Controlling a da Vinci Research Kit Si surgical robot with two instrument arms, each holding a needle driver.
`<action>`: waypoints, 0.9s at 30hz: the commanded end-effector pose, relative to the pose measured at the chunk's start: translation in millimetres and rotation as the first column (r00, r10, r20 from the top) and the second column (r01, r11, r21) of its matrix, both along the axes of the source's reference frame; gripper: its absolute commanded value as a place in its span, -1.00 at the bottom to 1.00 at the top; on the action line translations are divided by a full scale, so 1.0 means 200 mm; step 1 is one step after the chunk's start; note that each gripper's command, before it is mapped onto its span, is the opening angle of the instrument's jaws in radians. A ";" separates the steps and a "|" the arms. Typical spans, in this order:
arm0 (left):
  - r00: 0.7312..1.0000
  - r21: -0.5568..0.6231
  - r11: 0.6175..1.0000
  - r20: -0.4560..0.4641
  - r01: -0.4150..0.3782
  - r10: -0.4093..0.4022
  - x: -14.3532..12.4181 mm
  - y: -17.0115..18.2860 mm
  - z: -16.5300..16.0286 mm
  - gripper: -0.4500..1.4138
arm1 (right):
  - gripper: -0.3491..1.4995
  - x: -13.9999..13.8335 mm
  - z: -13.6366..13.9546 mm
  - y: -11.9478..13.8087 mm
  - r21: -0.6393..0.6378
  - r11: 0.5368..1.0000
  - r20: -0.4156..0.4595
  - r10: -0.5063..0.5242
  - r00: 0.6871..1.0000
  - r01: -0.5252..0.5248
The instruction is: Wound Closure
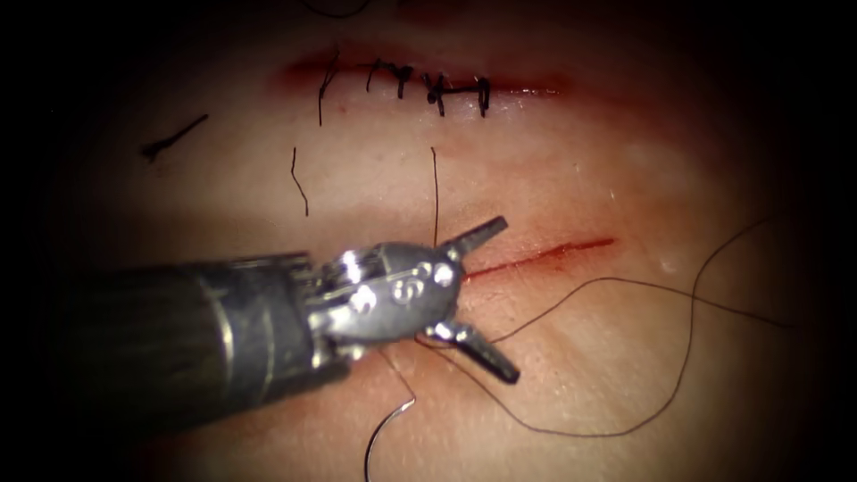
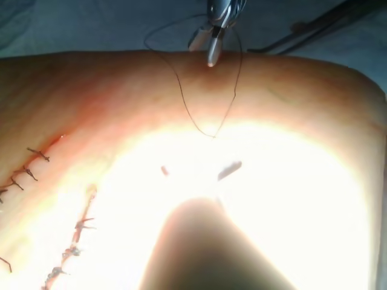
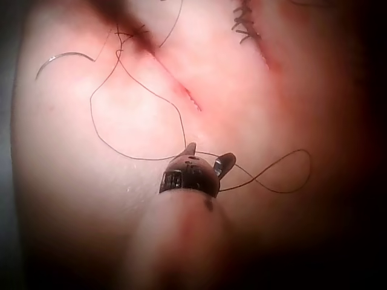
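- Two jaws of the left end effector (image 1: 505, 299) stand spread wide over the left end of the open cut (image 1: 544, 254) and pinch nothing.
- Right end effector (image 3: 210, 152): in the right wrist view its jaws are also parted. The thread (image 1: 687, 357) runs right by them, but I cannot tell whether it touches them.
- The curved needle (image 1: 382, 436) lies free on the tissue (image 1: 580, 178), on the near side of the cut and just below the left tool's wrist, and neither tool holds it. It is not in the tissue.
- From the needle the thread goes up under the left tool, then swings out in a wide loop over the tissue to the right of the jaws.
- Farther back, a second cut (image 1: 428, 85) is closed with dark stitches.
- Cut ends of thread (image 1: 174, 136) lie loose on the tissue to the left.
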State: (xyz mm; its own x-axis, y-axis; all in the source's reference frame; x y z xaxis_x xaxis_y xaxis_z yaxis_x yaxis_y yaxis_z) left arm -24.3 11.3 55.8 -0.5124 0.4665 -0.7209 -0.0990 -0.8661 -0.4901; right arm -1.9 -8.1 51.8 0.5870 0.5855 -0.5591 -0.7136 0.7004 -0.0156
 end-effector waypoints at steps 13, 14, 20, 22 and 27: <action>0.994 0.016 0.995 0.041 0.103 -0.104 0.055 -0.042 0.028 0.69 | 0.82 0.077 -0.018 -0.033 0.063 0.971 -0.333 -0.198 0.922 0.232; 0.993 0.018 0.994 0.037 0.111 -0.111 0.057 -0.043 0.030 0.67 | 0.82 0.079 -0.018 -0.034 0.062 0.970 -0.335 -0.203 0.920 0.236; 0.986 0.003 0.986 -0.013 0.166 -0.166 0.048 -0.045 0.051 0.57 | 0.82 0.096 -0.007 -0.045 0.082 0.949 -0.342 -0.260 0.903 0.305; 0.984 -0.003 0.984 -0.022 0.179 -0.179 0.042 -0.039 0.060 0.49 | 0.82 0.097 0.003 -0.053 0.116 0.941 -0.282 -0.276 0.919 0.318; 0.982 -0.013 0.982 -0.029 0.188 -0.188 0.039 -0.033 0.073 0.46 | 0.82 0.086 -0.001 -0.051 0.069 0.955 -0.306 -0.256 0.917 0.289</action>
